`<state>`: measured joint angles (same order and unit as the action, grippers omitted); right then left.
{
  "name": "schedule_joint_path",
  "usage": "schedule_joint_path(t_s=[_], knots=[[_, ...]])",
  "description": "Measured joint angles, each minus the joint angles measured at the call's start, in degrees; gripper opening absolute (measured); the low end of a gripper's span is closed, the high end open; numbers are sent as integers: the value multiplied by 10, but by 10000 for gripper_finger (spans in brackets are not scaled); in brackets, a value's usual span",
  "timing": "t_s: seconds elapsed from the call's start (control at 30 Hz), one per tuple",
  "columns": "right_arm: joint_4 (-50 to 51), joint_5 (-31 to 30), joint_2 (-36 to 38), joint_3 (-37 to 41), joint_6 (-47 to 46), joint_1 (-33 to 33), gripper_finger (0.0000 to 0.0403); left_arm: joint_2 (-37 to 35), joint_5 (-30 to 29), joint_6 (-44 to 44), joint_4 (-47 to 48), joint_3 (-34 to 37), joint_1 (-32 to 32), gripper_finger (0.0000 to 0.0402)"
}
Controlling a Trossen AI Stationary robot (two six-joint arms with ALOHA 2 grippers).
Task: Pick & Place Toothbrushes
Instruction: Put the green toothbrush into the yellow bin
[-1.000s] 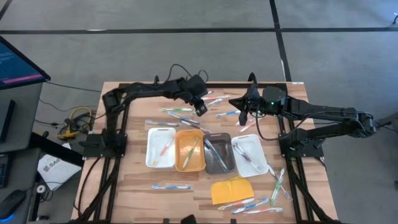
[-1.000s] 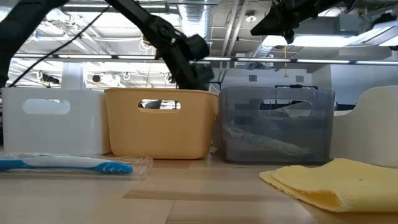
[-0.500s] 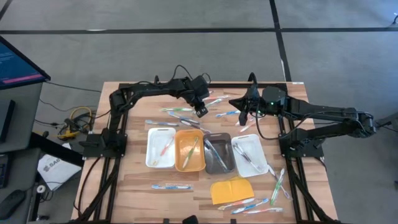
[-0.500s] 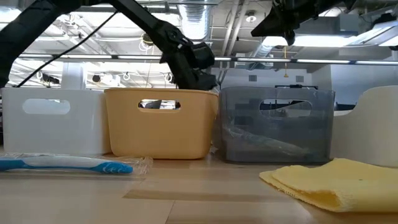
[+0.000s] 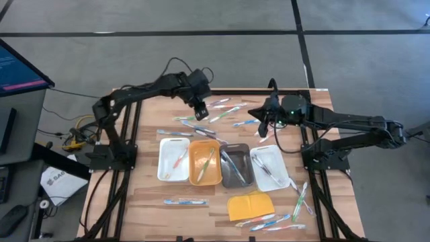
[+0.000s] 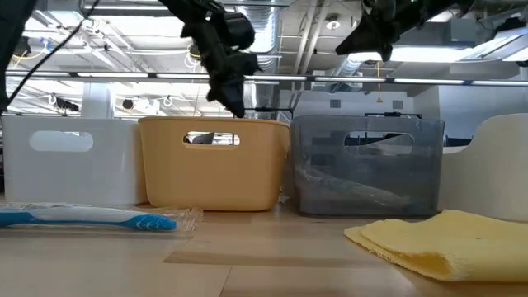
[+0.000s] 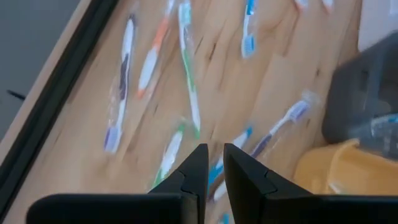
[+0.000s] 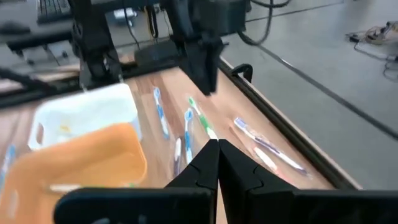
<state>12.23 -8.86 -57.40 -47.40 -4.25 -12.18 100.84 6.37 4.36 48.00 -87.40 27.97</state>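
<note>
Several toothbrushes (image 5: 215, 114) lie flat and scattered on the far part of the wooden table, and more lie near the near edge (image 5: 272, 220) and inside the trays. My left gripper (image 5: 201, 112) hovers above the far scattered ones (image 7: 189, 81). Its fingers are shut to a narrow slit (image 7: 215, 163) with nothing between them. My right gripper (image 5: 261, 122) is shut (image 8: 217, 149) and empty, raised over the far right part of the table above more toothbrushes (image 8: 202, 121). In the low view a blue toothbrush (image 6: 82, 218) lies in front of the trays.
Four trays stand in a row at mid-table: white (image 5: 164, 165), orange (image 5: 196, 171), grey (image 5: 243, 176), white (image 5: 279, 158). A yellow pad (image 5: 250, 205) lies nearer, right of centre. Black frame rails run along the left (image 5: 124, 154) and right (image 5: 316, 168) sides.
My left gripper has risen and moved toward the table's left and far edge, away from the orange tray's far end and over the scattered toothbrushes.
</note>
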Motion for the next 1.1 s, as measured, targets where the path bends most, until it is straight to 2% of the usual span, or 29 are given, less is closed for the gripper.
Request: schedule_joint_path(t_s=[0.13, 0.33, 0.5, 0.57, 0.7, 0.83, 1.03, 1.1], knots=[[-21, 0, -31, 0, 32, -3, 1, -63, 1, 15, -80, 94, -13, 44], [-140, -1, -96, -4, 78, -59, 1, -175, 35, 11, -317, 297, -31, 44], [-127, 0, -149, -39, 109, -94, 1, -264, 57, -15, -488, 428, -45, 44], [-104, 8, -176, -56, 130, -97, 1, -295, 72, -17, -549, 468, -50, 44], [-51, 85, -257, -121, 154, -117, 1, -346, 98, -17, -618, 523, -53, 44], [52, 133, -346, -217, 181, -144, 1, -387, 115, -13, -627, 551, -52, 44], [225, 180, -469, -356, 295, -183, 1, -406, 116, -13, -644, 589, -52, 44], [264, 215, -503, -385, 338, -195, 1, -405, 116, -13, -650, 598, -51, 44]])
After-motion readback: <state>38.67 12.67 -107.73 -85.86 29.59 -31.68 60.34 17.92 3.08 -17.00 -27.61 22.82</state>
